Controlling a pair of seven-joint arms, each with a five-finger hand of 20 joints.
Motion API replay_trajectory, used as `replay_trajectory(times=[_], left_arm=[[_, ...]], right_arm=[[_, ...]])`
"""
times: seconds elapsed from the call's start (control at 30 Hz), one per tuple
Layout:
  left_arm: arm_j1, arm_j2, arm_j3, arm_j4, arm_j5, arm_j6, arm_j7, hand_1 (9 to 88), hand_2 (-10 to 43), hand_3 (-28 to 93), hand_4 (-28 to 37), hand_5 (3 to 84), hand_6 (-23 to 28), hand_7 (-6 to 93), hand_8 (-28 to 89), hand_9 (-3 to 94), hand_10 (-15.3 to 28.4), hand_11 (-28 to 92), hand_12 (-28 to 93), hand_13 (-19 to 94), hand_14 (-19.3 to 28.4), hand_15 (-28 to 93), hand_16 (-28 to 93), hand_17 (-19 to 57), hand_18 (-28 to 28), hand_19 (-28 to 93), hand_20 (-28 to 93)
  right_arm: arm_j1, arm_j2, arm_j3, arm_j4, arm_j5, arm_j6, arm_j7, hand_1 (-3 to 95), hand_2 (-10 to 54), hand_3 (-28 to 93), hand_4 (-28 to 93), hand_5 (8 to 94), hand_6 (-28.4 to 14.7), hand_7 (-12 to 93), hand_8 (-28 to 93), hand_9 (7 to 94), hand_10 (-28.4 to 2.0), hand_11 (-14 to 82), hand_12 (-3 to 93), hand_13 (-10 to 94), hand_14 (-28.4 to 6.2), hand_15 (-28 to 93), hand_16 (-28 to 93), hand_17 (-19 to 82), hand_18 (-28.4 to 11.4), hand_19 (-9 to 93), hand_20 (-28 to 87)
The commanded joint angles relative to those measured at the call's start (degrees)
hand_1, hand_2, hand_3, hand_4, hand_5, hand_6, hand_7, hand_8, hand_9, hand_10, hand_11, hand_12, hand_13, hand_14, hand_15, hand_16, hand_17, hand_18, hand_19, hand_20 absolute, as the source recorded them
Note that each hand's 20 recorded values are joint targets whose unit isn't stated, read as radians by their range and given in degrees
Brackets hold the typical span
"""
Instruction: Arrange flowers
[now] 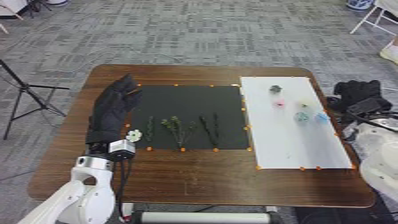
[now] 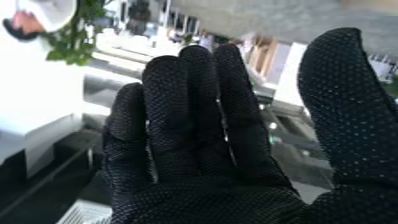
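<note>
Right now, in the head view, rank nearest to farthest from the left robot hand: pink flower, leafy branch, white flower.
1. White flower, beside the robot hand.
2. Leafy branch, on the black mat.
3. Pink flower, on the white sheet.

Over at centre-left, the tabletop [image 1: 213, 185] looks like smooth brown wood, faintly glossy; the dark mat [image 1: 178, 100] on it looks matt.

Head: we look forward and down over the table [image 1: 204, 182]
Shared: right hand [image 1: 359, 94]
Right wrist: we face outward past near fingers [image 2: 169, 110]
</note>
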Motion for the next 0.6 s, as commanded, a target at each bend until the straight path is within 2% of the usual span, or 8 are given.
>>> replay_trajectory(times=[0.03, 0.33, 0.5, 0.6], left_arm=[[1.1, -0.11, -0.41, -0.63, -0.56, 0.57, 0.87, 29.2, -3.5, 70, -23.0, 31.7, 1.9, 24.4, -10, 26.7, 12.1, 29, 20, 24, 14.4, 38, 5, -8.1, 19.9, 41, 18], [1.2, 0.17, -0.41, -0.65, -0.62, 0.32, 1.25, 29.2, -3.4, 70, -23.0, 31.8, 1.9, 24.4, -10, 26.8, 12.1, 29, 21, 24, 14.4, 38, 5, -8.1, 20.0, 41, 18], [1.3, 0.52, -0.75, -0.81, -0.56, 0.40, 1.53, 29.2, -3.4, 70, -23.0, 31.8, 1.9, 24.5, -10, 26.7, 12.2, 29, 20, 24, 14.4, 38, 5, -8.1, 20.0, 41, 18], [1.4, 0.32, -0.89, -0.79, -0.59, 0.71, 1.53, 29.2, -3.4, 70, -23.0, 31.8, 2.0, 24.4, -10, 26.7, 12.1, 29, 20, 24, 14.4, 38, 5, -8.1, 20.0, 41, 18]], right_arm=[[5.8, -2.9, -4.3, 0.7, 0.0, 0.6, -1.0, 32.4, -9.5, 74, -28, 50.1, -3.6, 31, -12, 51.8, -11.9, 36.9, 25.7, 46, -11.3, 73, 25, 22, -19.0, 76, 47], [8.5, -3.7, -8.3, 1.1, 0.5, 0.2, -1.6, 32.8, -9.5, 73, -28, 51.1, -3.2, 31, -13, 54.0, -11.6, 35.3, 25.7, 46, -11.2, 72, 25, 22, -19.1, 76, 47], [6.2, -4.1, -6.9, 1.6, 1.0, -0.4, -1.8, 33.0, -9.5, 73, -28, 52.1, -2.7, 32, -13, 55.2, -11.2, 35.0, 25.7, 47, -11.0, 72, 25, 22, -19.1, 76, 48], [4.6, -4.7, -5.6, 2.0, 1.0, 0.2, -2.0, 33.1, -9.5, 73, -28, 52.3, -2.6, 32, -13, 55.5, -11.1, 34.8, 25.5, 47, -10.9, 72, 25, 22, -19.0, 76, 48]])
